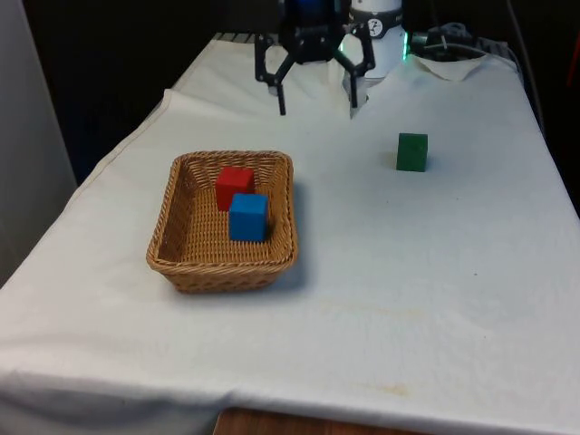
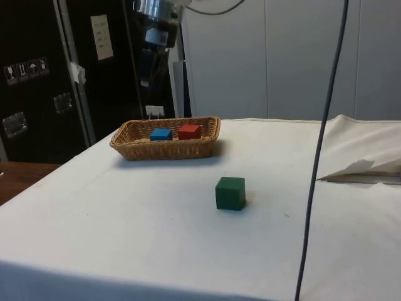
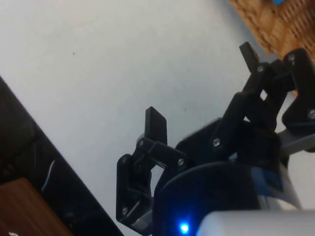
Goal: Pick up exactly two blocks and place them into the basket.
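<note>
A wicker basket (image 1: 181, 258) (image 2: 131, 146) sits toward the front view's left, holding a red block (image 1: 235, 186) (image 2: 189, 132) and a blue block (image 1: 247, 217) (image 2: 161, 134) side by side. A green block (image 1: 411, 151) (image 2: 230, 192) stands alone on the cloth toward the front view's right. My gripper (image 1: 316, 109) (image 3: 202, 88) hangs open and empty well above the cloth beside the basket, to its right in the front view, with its fingers (image 3: 156, 126) spread wide. A corner of the basket (image 3: 266, 24) shows past the fingertips in the wrist view.
The white cloth (image 1: 381, 290) covers the whole table. Crumpled cloth folds (image 1: 458, 63) (image 2: 363, 169) lie at the far end near the robot base. A hanging cable (image 2: 322, 144) crosses the side view. A wooden surface past the table's edge (image 3: 24, 206) shows in the wrist view.
</note>
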Controlling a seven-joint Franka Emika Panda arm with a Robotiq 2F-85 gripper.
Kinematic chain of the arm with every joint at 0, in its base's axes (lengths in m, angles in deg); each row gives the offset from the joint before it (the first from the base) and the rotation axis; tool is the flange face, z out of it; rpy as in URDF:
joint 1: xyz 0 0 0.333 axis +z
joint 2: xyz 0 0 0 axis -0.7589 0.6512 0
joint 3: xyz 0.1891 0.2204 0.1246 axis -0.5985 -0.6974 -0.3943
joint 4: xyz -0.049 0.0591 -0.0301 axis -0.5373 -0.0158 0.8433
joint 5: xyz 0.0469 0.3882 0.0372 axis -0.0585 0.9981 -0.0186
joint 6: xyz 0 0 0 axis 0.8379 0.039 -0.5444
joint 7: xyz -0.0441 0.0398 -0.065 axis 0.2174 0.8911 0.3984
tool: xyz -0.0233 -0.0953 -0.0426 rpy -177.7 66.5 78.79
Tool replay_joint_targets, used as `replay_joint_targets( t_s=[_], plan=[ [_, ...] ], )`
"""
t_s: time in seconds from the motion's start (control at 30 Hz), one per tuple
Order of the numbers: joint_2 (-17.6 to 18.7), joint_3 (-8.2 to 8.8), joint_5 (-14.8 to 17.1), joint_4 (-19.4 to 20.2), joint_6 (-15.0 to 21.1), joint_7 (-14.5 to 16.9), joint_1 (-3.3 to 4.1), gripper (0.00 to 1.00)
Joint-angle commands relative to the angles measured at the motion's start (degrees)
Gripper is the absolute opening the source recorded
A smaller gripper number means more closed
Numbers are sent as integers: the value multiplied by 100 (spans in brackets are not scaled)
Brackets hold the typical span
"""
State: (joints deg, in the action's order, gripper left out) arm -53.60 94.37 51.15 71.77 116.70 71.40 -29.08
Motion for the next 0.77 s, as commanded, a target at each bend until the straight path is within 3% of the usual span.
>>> replay_joint_targets(
  t_s=[0.0, 0.1, 0.13, 0.17, 0.4, 0.43, 0.47, 0.53, 0.7, 0.73],
  plan=[
    [-97, 17, -166, 86, 80, -160, 69, 100],
    [-315, -80, -338, 189, 80, -327, 63, 100],
    [-281, -120, -212, 138, 0, -201, 6, 100],
    [-367, -109, -378, 212, 80, -367, 69, 100],
    [-710, -292, -630, 361, 74, -613, 52, 100],
    [-739, -350, -516, 344, 0, -510, 11, 100],
    [-808, -344, -688, 401, 74, -670, 46, 100],
    [-900, -395, -745, 447, 80, -722, 40, 100],
    [-1071, -470, -802, 550, 132, -739, 17, 100],
    [-1083, -476, -693, 527, 40, -659, 11, 100]
  ],
)
